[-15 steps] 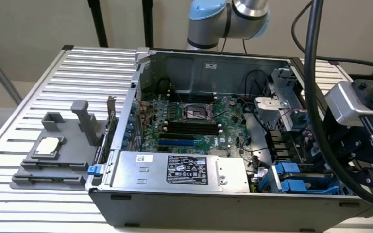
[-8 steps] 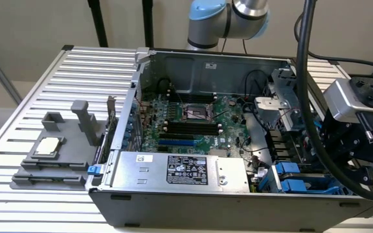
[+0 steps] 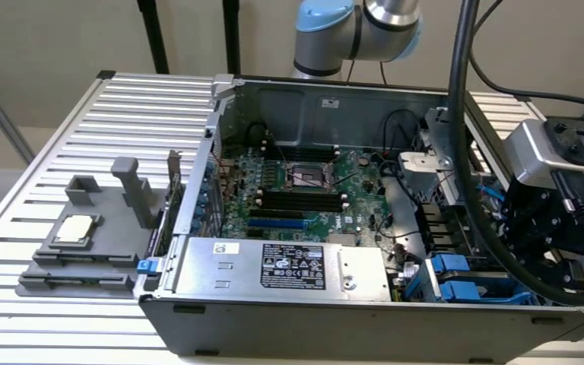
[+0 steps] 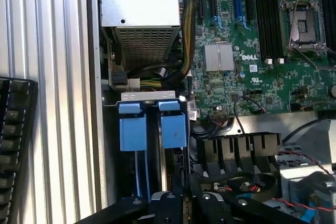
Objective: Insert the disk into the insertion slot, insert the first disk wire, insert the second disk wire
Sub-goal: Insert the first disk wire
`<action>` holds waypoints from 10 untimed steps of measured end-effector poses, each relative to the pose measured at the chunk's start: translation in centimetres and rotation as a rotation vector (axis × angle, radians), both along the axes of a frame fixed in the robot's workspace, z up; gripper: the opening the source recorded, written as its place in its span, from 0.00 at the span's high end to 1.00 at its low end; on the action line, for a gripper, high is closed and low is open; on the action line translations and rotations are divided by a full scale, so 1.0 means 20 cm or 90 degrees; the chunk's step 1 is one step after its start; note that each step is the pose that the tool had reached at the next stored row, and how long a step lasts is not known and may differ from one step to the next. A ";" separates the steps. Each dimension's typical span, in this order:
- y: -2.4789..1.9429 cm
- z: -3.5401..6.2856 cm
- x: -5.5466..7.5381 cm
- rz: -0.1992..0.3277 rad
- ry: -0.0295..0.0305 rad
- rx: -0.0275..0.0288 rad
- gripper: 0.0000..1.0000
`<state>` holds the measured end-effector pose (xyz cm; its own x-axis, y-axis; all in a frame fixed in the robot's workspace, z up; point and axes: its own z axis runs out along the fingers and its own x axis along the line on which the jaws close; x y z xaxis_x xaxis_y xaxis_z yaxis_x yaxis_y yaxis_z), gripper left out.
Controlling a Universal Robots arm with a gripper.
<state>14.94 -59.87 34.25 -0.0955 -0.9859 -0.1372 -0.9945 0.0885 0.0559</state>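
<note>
Directly ahead of the closed jaws sits the insertion slot (image 4: 149,97), its two bright blue tabs (image 4: 174,129) side by side inside the open computer case (image 3: 373,323). Whether the disk lies inside, I cannot tell.

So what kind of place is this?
Probably a robotics lab or test workshop: a robot arm reaches over an open computer case with its green motherboard showing, all set on a ribbed metal workbench.
</note>
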 end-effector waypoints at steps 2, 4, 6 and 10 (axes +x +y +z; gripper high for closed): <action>0.008 0.000 0.00 -0.001 0.0002 -0.0040 0.84; 0.014 0.000 0.00 -0.001 0.0002 -0.0072 0.84; 0.023 0.000 0.00 -0.001 0.0003 -0.0106 0.84; 0.039 0.000 0.00 -0.002 0.0005 -0.0189 0.84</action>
<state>14.94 -59.09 34.26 -0.0989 -0.9892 -0.1078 -0.9942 0.0935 0.0540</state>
